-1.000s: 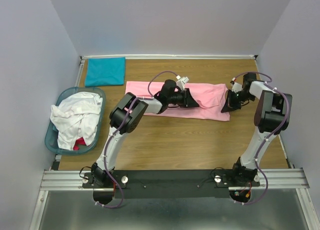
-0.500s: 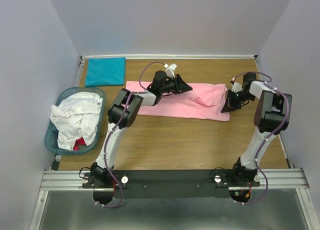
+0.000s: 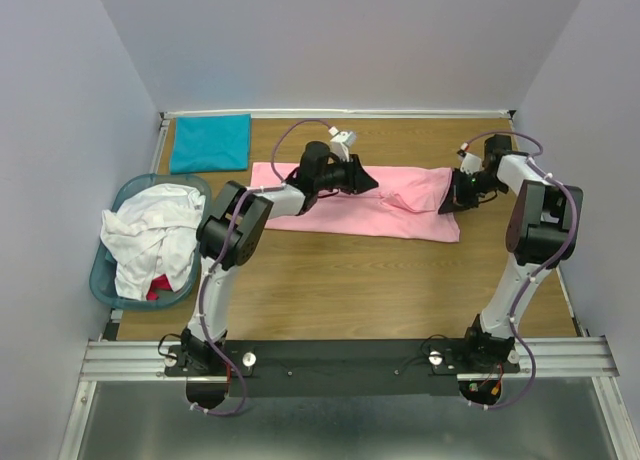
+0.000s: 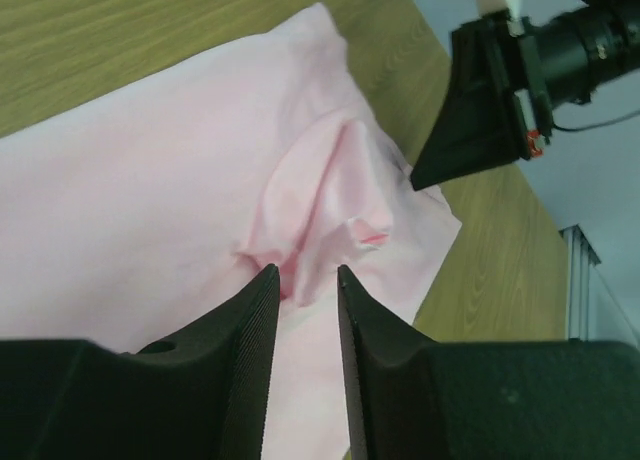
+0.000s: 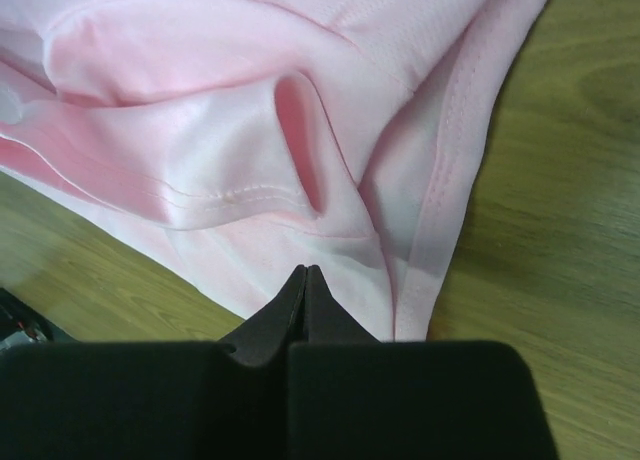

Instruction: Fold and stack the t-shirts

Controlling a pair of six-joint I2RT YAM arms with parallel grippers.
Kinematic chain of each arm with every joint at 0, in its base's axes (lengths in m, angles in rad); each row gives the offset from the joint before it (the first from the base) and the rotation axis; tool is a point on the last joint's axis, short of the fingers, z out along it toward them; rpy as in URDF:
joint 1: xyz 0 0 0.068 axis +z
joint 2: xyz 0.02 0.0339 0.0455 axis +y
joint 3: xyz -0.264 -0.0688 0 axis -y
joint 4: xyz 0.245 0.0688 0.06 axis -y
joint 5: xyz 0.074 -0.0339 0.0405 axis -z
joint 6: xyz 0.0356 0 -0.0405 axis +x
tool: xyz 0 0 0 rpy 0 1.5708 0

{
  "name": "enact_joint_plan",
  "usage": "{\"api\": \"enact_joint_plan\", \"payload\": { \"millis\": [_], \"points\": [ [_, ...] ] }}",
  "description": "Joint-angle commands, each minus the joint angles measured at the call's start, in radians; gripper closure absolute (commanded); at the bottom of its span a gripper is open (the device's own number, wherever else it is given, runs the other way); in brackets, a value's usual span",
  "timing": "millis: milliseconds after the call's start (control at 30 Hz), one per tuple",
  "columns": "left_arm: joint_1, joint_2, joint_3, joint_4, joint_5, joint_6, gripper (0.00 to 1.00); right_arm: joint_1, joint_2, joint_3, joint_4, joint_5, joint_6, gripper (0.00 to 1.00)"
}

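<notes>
Trouble, if it comes, depends on both claws. Off at the far left, white t-shirts point(image 3: 150, 240) sit heaped in the basket point(image 3: 100, 280), well away on the left claw's point(image 4: 303, 272) left side. A teal t-shirt point(image 3: 210, 143) lies folded flat, also well apart from that claw. The left claw hovers over the pink t-shirt point(image 3: 350, 212) with its jaws a narrow slot apart and nothing clearly caught between them. A pucker point(image 4: 330, 200) of cloth humps up just ahead of its tips. Closing there would likely grab 2 layers and drag the fold crooked. Further right, the right claw point(image 5: 305, 272) is pinched fully together at the shirt's right end, with the hem point(image 5: 440, 210) just beside its tips. I cannot tell whether any cloth is nipped. If it has only 1 thin layer, a pull could slip free and leave that end bunched.
</notes>
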Motion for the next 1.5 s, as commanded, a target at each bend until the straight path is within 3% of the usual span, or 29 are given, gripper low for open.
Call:
{"api": "enact_joint_plan", "payload": {
  "millis": [0,233,467,733,1267,1467],
  "points": [
    [-0.095,-0.109,0.015,-0.162,-0.133,0.375,0.68,0.010,0.012,0.041,-0.010,-0.022,0.025,0.98],
    [-0.189,-0.046,0.161,-0.451,-0.183,0.611,1.00,0.023,0.026,0.044,-0.009,0.004,0.058,1.00],
    [-0.264,0.043,0.297,-0.610,-0.146,0.786,1.00,0.030,0.029,0.030,-0.007,0.015,0.073,0.99],
    [-0.283,0.136,0.380,-0.678,-0.226,0.806,1.00,0.030,0.027,0.003,-0.009,0.030,0.070,0.99],
    [-0.220,0.229,0.526,-0.608,-0.221,0.691,1.00,0.032,0.058,-0.048,0.002,0.119,0.032,0.99],
    [-0.128,0.256,0.534,-0.528,-0.221,0.548,1.00,0.032,0.066,-0.053,0.004,0.133,0.025,0.99]
  ]
}}
